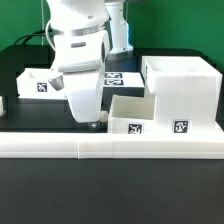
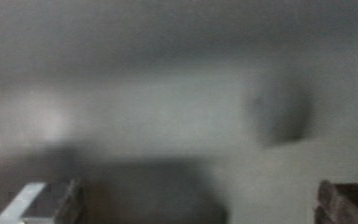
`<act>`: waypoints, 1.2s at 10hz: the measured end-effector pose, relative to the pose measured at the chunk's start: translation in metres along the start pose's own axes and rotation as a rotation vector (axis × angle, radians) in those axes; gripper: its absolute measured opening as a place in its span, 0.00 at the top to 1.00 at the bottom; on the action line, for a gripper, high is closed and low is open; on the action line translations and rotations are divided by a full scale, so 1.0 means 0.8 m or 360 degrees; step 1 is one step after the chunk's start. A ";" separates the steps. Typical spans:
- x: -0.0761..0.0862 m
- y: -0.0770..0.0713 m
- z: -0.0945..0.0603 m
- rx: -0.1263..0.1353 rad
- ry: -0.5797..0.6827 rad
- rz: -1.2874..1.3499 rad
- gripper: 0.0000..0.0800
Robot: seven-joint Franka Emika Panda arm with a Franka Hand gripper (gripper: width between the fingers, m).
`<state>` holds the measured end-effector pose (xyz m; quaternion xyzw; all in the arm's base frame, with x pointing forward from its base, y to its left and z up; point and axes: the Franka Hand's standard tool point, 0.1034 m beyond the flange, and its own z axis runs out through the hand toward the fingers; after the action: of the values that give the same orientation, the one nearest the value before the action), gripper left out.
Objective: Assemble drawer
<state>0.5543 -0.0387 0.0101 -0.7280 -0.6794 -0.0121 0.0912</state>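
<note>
The drawer's large white shell (image 1: 182, 88) stands at the exterior view's right, with a tag low on its front. A small open-top tray (image 1: 133, 112) with a tag on its front sits beside it in the middle. Another tray (image 1: 38, 82) sits at the back left. My gripper (image 1: 92, 120) points down, low over the table, just left of the middle tray. In the wrist view the gripper (image 2: 194, 205) shows its two fingertips (image 2: 44, 203) far apart with nothing between them. It is open and empty. The rest of that view is a grey blur.
A long low white rail (image 1: 110, 147) runs across the front of the table. The marker board (image 1: 122, 77) lies flat behind the middle tray. Something white shows at the far left edge (image 1: 3, 103).
</note>
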 end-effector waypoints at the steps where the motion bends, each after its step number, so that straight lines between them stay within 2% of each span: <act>1: -0.001 0.000 0.000 0.0000 0.0000 0.0002 0.19; 5: 0.001 0.002 0.002 -0.0001 -0.0042 -0.0039 0.19; 8: 0.002 0.001 0.000 0.0037 -0.0073 0.0035 0.19; 12: 0.000 0.001 0.000 0.0040 -0.0072 0.0023 0.19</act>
<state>0.5550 -0.0383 0.0097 -0.7318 -0.6761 0.0137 0.0850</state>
